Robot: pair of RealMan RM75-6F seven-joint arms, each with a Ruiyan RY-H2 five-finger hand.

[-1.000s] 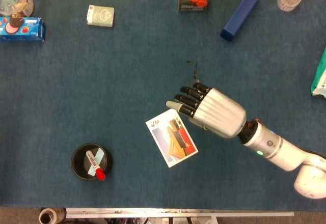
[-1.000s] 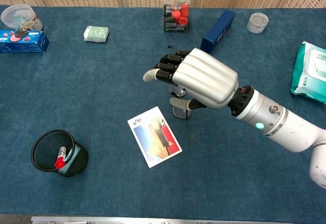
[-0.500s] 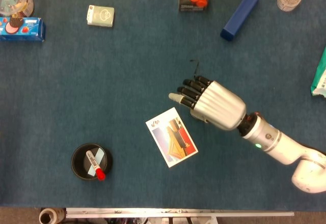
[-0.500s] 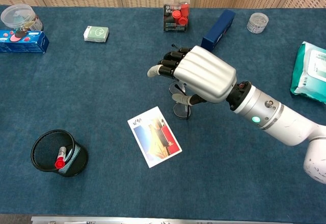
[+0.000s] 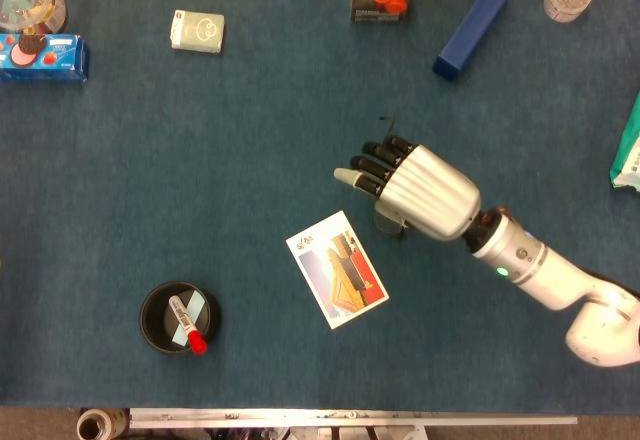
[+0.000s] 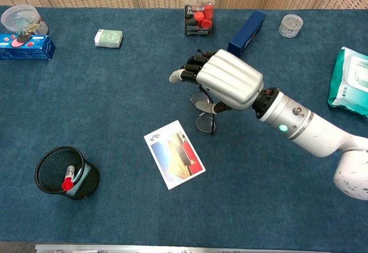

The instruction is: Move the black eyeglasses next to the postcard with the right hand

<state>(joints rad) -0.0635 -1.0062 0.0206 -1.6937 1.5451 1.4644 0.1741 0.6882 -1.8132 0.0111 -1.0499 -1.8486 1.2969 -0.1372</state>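
Observation:
The black eyeglasses [image 6: 204,123] are held above the blue cloth just right of the postcard [image 6: 173,154], a round lens showing below my right hand [image 6: 227,79]. In the head view part of a lens [image 5: 385,222] peeks out under the hand [image 5: 420,192], and a thin temple tip sticks out past the fingertips. The postcard [image 5: 337,269] lies flat, picture side up. My right hand hovers palm down over the glasses, fingers loosely stretched and the thumb beneath; together they hold the frame. My left hand appears in neither view.
A black mesh cup [image 6: 64,172] holding a red-capped marker stands at the front left. Along the far edge are a long blue box [image 5: 474,25], a box of red items [image 6: 199,18], a small white-green pack [image 5: 198,31] and a cookie box [image 5: 42,57]. A green wipes pack [image 6: 351,80] lies at right.
My right hand has drawn back from the postcard's corner, toward the far side and slightly right, uncovering more of the glasses. The lens beside the postcard has moved with the hand.

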